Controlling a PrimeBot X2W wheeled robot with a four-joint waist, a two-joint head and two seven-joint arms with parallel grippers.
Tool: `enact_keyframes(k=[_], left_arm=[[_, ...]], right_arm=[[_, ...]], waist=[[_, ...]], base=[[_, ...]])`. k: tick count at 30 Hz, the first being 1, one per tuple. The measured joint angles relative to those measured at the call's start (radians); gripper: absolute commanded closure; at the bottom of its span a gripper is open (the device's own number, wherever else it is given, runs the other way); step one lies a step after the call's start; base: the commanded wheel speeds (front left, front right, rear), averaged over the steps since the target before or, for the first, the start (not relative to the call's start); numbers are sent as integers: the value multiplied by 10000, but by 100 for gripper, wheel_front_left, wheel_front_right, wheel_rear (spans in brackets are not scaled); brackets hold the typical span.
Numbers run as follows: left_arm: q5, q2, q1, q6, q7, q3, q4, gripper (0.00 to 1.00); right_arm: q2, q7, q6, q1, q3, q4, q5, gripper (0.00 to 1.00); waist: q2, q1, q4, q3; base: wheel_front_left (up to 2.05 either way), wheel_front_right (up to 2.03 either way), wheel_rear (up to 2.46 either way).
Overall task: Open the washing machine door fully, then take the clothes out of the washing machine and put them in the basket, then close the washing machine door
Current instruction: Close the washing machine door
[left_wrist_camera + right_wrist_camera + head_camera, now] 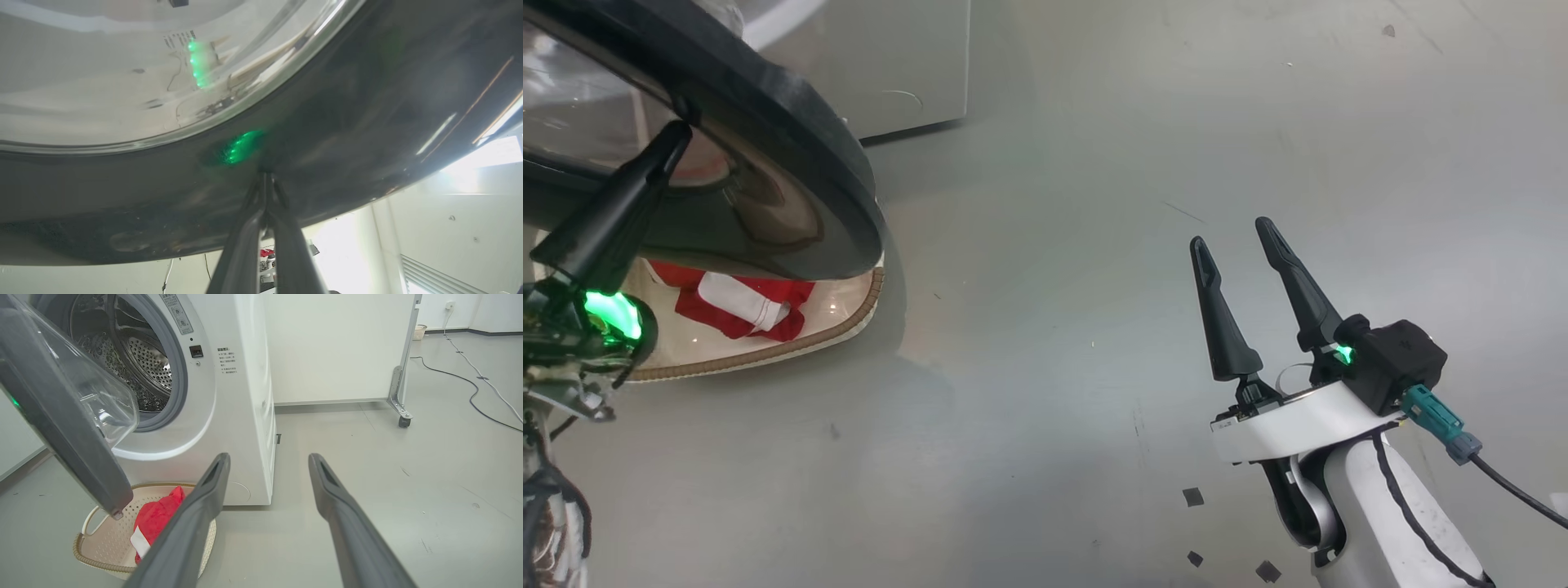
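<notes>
Red clothes (739, 306) in the basket (833, 335); clenched left hand (678, 135) on the unshut washing machine door (792, 155); right hand (1232, 234) released.

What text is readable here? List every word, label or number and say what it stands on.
Label strip beside the port of the washing machine: too small to read.
Printed block on its white front: blurred, unreadable.
Small dark print on the washing machine door glass: unreadable.
Nothing can be quoted.
</notes>
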State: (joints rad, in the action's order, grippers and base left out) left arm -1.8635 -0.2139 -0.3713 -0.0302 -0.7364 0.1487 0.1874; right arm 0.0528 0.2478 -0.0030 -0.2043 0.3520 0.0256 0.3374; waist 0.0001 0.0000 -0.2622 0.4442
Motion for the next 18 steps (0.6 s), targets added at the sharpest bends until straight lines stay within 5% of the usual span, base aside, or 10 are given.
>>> enact_keyframes(k=[18], left_arm=[[934, 27, -1993, 353, 1112, 38, -1772, 100]], right_arm=[[-36, 0, -192, -183, 389, -58, 420, 0]], waist=[[0, 0, -981, 396]], base=[[0, 0, 0]])
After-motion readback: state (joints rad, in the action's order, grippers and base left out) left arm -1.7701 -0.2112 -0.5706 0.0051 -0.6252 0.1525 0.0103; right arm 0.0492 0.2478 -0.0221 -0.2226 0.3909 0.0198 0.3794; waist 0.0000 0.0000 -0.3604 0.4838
